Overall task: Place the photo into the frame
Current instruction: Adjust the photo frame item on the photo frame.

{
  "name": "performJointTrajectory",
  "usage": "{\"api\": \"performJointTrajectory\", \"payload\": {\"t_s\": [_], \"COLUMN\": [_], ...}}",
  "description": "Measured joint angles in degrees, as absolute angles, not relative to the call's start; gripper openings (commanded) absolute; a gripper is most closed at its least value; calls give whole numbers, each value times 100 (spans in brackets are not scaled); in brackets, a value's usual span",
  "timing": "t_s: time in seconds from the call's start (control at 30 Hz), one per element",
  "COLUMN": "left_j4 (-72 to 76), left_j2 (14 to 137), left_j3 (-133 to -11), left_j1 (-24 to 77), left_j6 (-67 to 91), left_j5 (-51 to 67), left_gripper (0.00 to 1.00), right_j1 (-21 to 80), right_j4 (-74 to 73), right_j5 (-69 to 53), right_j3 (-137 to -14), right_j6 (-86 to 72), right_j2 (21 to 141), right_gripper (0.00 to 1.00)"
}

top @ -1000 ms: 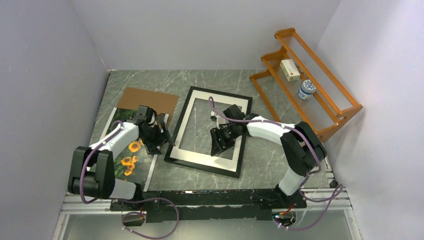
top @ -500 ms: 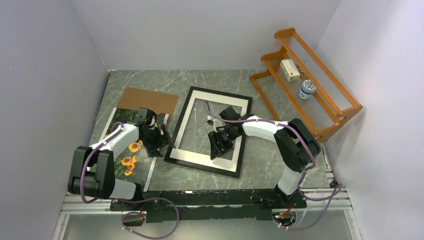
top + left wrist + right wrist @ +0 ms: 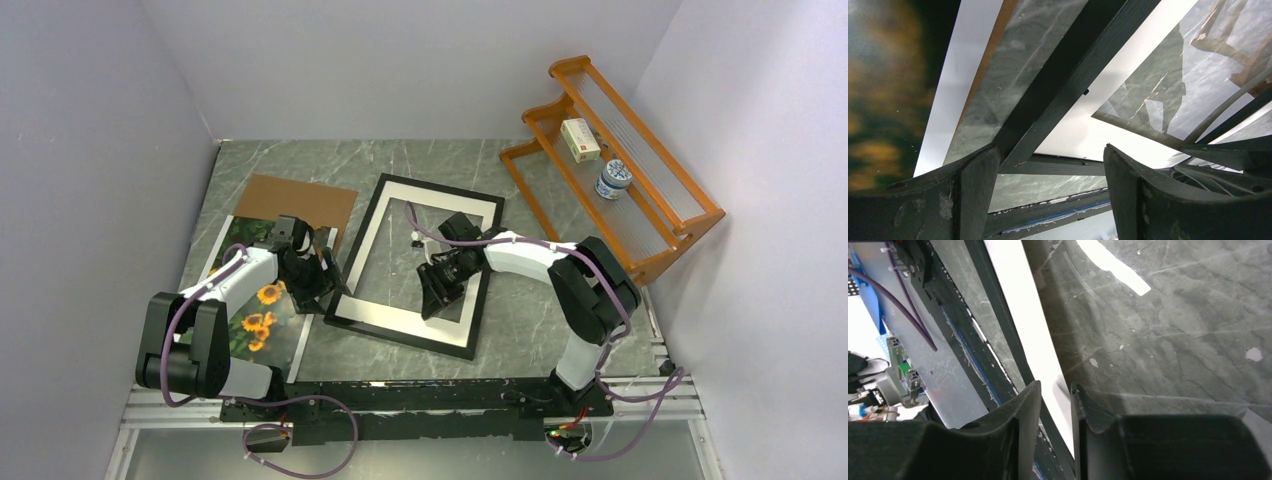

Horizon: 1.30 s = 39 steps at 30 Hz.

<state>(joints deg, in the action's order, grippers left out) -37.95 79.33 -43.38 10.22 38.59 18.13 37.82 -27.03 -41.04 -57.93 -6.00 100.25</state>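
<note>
The frame [image 3: 372,225], black with a white mat inside, lies flat mid-table. The photo [image 3: 258,312] of sunflowers lies to its left, partly under my left arm. My left gripper [image 3: 318,277] is open at the frame's near-left corner. In the left wrist view that black corner [image 3: 1068,80] runs between the wide-spread fingers [image 3: 955,195], and the photo [image 3: 883,90] is a blur at the left. My right gripper [image 3: 437,290] touches the frame by the near-right mat. Its jaws [image 3: 1055,390] stand a narrow gap apart, with the white mat [image 3: 1023,305] showing through and nothing held.
A brown backing board [image 3: 300,198] lies behind the photo. An orange wooden rack [image 3: 650,210] at the back right holds a white box [image 3: 580,140] and a small jar [image 3: 613,180]. Walls close in left, back and right. A metal rail [image 3: 400,395] runs along the near edge.
My right gripper's jaws have narrowed and it has shifted slightly toward the near edge. The frame's near-left corner has slid a little to the left. The left arm has stayed put.
</note>
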Motion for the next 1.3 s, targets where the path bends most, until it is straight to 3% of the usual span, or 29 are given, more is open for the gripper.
{"api": "performJointTrajectory", "payload": {"t_s": [0.1,0.3,0.47,0.6,0.77,1.03,1.3], "left_j4": [-3798,-3791,-3763,-3760,-3763,-3760,-3763], "left_j2": [7933,7931,7933,7935,7935,7935,7935], "left_j3": [-4338,-4318,-4237,-4235,-4235,-4235,-4235], "left_j1": [1022,1022,1022,1022,1022,1022,1022], "left_j6": [3859,3859,3859,3852,3835,3835,3837], "left_j5": [1813,1811,1804,1769,1741,1726,1710], "left_gripper": [81,81,81,81,81,81,81], "right_j1": [3782,3789,3820,3846,3846,3876,3911], "right_j4": [-2709,-2689,-2696,-2696,-2716,-2703,-2644], "right_j5": [-4228,-4469,-4550,-4532,-4501,-4604,-4803], "right_j3": [-5804,-5826,-5835,-5846,-5865,-5878,-5878], "right_j6": [-554,-464,-408,-386,-360,-364,-357], "right_j2": [10040,10189,10289,10309,10309,10311,10388], "right_gripper": [40,39,27,10,4,33,42]}}
